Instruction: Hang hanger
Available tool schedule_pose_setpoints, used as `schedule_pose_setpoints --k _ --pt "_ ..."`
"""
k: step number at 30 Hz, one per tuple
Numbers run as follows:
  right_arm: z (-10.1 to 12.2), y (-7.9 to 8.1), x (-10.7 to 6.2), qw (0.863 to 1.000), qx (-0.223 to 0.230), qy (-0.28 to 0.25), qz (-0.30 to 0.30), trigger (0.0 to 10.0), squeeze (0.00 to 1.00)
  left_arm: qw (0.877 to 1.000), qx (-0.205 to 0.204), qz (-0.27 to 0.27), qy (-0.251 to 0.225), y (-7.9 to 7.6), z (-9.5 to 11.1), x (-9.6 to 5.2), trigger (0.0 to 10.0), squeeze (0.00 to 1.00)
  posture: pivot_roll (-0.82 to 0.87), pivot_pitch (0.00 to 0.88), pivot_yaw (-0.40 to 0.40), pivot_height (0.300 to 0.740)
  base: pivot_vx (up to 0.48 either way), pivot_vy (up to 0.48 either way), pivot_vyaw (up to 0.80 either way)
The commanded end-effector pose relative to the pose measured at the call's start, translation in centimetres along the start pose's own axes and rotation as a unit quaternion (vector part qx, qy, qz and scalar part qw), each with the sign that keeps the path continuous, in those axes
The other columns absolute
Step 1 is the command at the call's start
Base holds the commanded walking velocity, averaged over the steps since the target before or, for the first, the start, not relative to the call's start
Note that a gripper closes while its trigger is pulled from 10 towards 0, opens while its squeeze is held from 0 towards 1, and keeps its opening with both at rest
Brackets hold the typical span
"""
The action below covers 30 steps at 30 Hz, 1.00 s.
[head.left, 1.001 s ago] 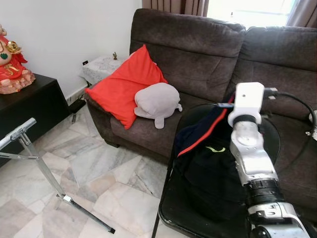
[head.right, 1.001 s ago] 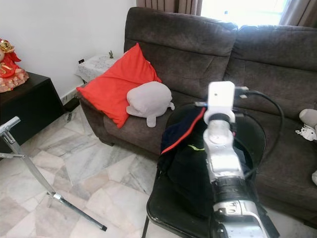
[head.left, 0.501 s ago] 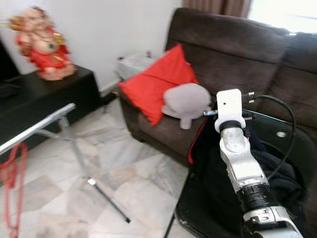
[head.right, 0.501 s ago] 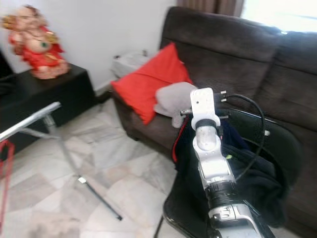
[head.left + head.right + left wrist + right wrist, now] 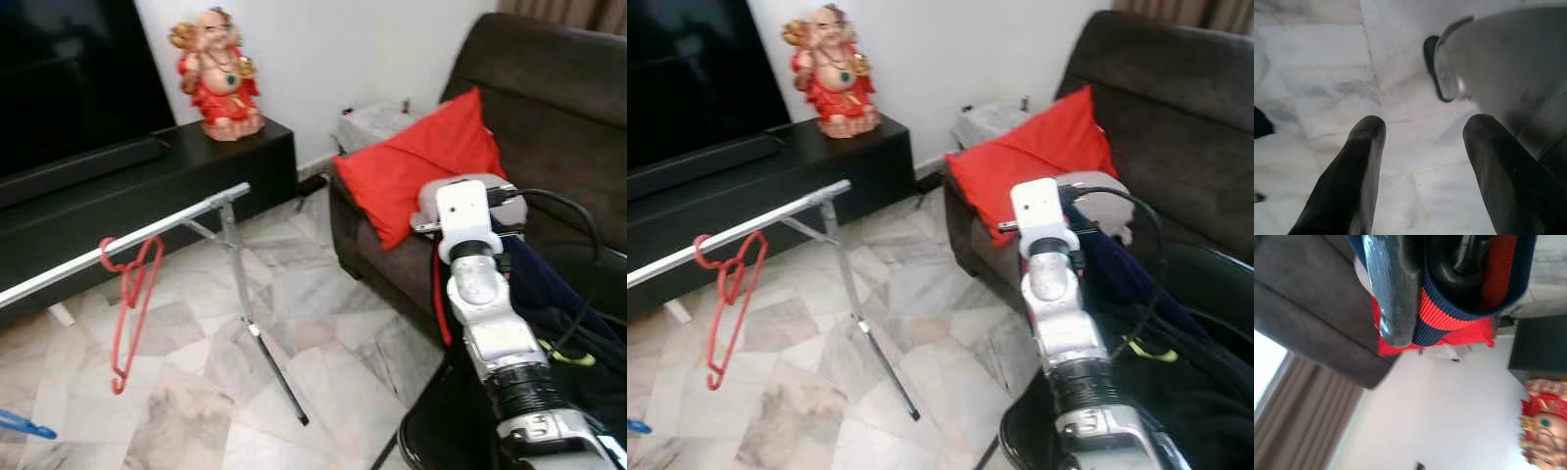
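Right wrist view: right hand (image 5: 1415,289) clamped on navy garment with red stripe (image 5: 1459,316); hanger presumably inside, hidden by cloth. Head views: right arm (image 5: 480,294) raised beside black chair (image 5: 1038,431), dark clothes trailing. Silver rail (image 5: 127,240) well apart to left, red hanger (image 5: 127,299) already hooked there. Left hand (image 5: 1420,161) open, empty, over marble floor. Advice: face rail squarely, carry garment high, lower hook over bar beside red hanger, release only once weight settles.

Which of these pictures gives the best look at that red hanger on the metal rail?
The left eye view: the red hanger hangs whole on the metal rail. The right eye view shows it too, nearer the frame's edge. The wrist views show floor and clothing instead.
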State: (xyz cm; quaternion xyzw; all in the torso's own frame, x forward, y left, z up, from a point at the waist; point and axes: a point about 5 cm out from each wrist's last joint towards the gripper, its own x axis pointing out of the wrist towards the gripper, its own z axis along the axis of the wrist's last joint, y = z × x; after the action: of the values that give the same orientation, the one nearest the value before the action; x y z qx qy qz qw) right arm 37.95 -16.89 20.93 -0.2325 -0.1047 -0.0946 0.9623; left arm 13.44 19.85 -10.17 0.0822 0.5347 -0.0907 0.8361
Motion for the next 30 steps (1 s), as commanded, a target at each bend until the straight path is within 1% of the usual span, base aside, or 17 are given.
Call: schedule_pose_setpoints --k 1,3,6,11,13,14,15,16,17,18,20,22,23,25,26,28,30 --pt "2.7 2.1 0.1 0.997 0.004 -0.062 0.044 10.0 0.00 1.000 0.004 0.006 0.009 0.5 -0.6 -0.2 10.0 0.00 0.08 0.000 0.037 0.740 0.000 0.000 0.80" --pt "3.1 2.8 -0.1 0.995 -0.018 -0.077 0.066 10.0 0.00 1.000 0.005 0.006 0.009 0.5 -0.5 -0.2 10.0 0.00 0.08 0.000 0.035 0.740 0.000 0.000 0.80" --pt "3.5 3.5 -0.4 0.991 -0.023 -0.096 0.087 10.0 0.00 1.000 0.004 0.006 0.009 0.5 -0.6 -0.2 10.0 0.00 0.08 0.000 0.035 0.740 0.000 0.000 0.80" --pt "4.4 4.2 -0.6 0.986 0.004 -0.123 0.116 10.0 0.00 1.000 0.003 0.007 0.009 0.5 -0.6 -0.2 10.0 0.00 0.08 0.000 0.034 0.740 0.000 0.000 0.80" --pt "5.8 4.9 -1.1 0.975 0.029 -0.164 0.149 10.0 0.00 1.000 0.004 0.006 0.009 0.5 -0.6 -0.2 10.0 0.00 0.08 0.000 0.035 0.740 0.000 0.000 0.80" --pt "5.8 4.9 -1.1 0.975 0.029 -0.164 0.149 10.0 0.00 1.000 0.004 0.006 0.009 0.5 -0.6 -0.2 10.0 0.00 0.08 0.000 0.035 0.740 0.000 0.000 0.80" --pt "6.7 5.2 -1.5 0.966 0.039 -0.193 0.166 10.0 0.00 1.000 0.004 0.007 0.009 0.5 -0.6 -0.2 10.0 0.00 0.08 0.000 0.034 0.740 0.000 0.000 0.80" --pt "7.2 5.4 -1.8 0.961 0.047 -0.208 0.178 10.0 0.00 1.000 0.004 0.007 0.009 0.5 -0.6 -0.2 10.0 0.00 0.08 0.000 0.034 0.740 0.000 0.000 0.80" --pt "8.1 5.9 -2.3 0.950 0.063 -0.230 0.201 10.0 0.00 1.000 0.004 0.007 0.009 0.5 -0.6 -0.2 10.0 0.00 0.08 0.000 0.035 0.740 0.000 0.000 0.80" --pt "8.5 6.2 -2.6 0.944 0.072 -0.240 0.214 10.0 0.00 1.000 0.004 0.007 0.009 0.6 -0.6 -0.2 10.0 0.00 0.08 0.000 0.034 0.740 0.000 0.000 0.80" --pt "9.1 6.7 -3.1 0.933 0.088 -0.255 0.240 10.0 0.00 1.000 0.004 0.007 0.009 0.6 -0.6 -0.2 10.0 0.00 0.08 0.000 0.034 0.740 0.000 0.000 0.80" --pt "9.4 6.9 -3.4 0.925 0.099 -0.263 0.256 10.0 0.00 1.000 0.004 0.007 0.009 0.6 -0.6 -0.2 10.0 0.00 0.08 0.000 0.035 0.740 0.000 0.000 0.80" --pt "9.8 7.2 -3.8 0.915 0.115 -0.270 0.276 10.0 0.00 1.000 0.004 0.007 0.009 0.6 -0.6 -0.2 10.0 0.00 0.08 0.000 0.035 0.740 0.000 0.000 0.65" --pt "9.9 7.6 -4.3 0.905 0.141 -0.265 0.300 10.0 0.00 1.000 0.004 0.007 0.009 0.6 -0.6 -0.2 10.0 0.00 0.08 0.000 0.034 0.740 0.000 0.000 0.30" --pt "9.9 7.6 -4.3 0.905 0.141 -0.265 0.300 10.0 0.00 1.000 0.004 0.007 0.009 0.6 -0.6 -0.2 10.0 0.00 0.08 0.000 0.034 0.740 0.000 0.000 0.00" --pt "9.0 7.3 -3.9 0.914 0.155 -0.241 0.288 10.0 0.00 1.000 0.004 0.007 0.009 0.6 -0.6 -0.2 10.0 0.00 0.08 0.000 0.034 0.740 0.000 0.000 0.00" --pt "7.6 6.9 -3.8 0.918 0.177 -0.211 0.285 10.0 0.00 1.000 0.003 0.007 0.009 0.6 -0.6 -0.2 10.0 0.00 0.09 0.000 0.033 0.740 0.000 0.000 0.00"
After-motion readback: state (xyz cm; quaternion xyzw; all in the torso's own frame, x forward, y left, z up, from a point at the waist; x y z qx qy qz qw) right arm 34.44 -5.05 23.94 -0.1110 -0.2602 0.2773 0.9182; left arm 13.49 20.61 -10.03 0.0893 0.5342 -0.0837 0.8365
